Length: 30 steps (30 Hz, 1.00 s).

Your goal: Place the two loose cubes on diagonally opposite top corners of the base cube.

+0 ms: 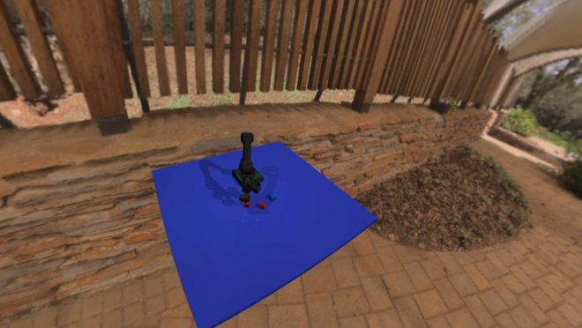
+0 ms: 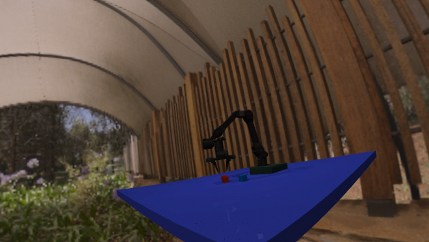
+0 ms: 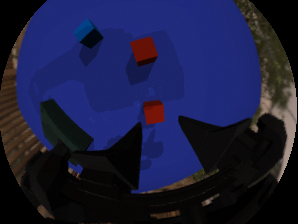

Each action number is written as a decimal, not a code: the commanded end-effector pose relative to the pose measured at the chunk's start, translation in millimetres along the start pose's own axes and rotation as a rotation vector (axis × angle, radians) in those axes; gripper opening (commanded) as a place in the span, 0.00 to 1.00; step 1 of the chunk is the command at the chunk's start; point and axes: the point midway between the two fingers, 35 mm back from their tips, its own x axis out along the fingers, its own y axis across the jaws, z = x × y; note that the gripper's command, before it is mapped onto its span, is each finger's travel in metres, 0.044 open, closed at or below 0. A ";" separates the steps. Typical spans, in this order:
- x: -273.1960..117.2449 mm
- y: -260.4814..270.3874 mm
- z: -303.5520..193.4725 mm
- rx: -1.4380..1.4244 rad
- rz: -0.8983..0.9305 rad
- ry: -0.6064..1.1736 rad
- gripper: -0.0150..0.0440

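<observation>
Two red cubes, one (image 3: 153, 112) nearer the fingers and one (image 3: 144, 50) farther, lay apart on the blue bench (image 3: 213, 43), with the blue cube (image 3: 85, 31) beyond. Those fingers stood partly open, gripping nothing, above the nearer one.

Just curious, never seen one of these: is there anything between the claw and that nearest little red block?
Nothing. In the wrist view the open gripper hangs above the nearer red cube, with only bare blue mat showing between them. The exterior view shows it raised off the mat.
</observation>
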 end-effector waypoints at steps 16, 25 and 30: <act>31.0 3.9 -0.3 0.004 0.014 0.000 0.70; 41.5 4.5 -0.4 0.004 0.014 0.000 0.66; 41.5 4.5 -0.4 0.004 0.014 0.000 0.44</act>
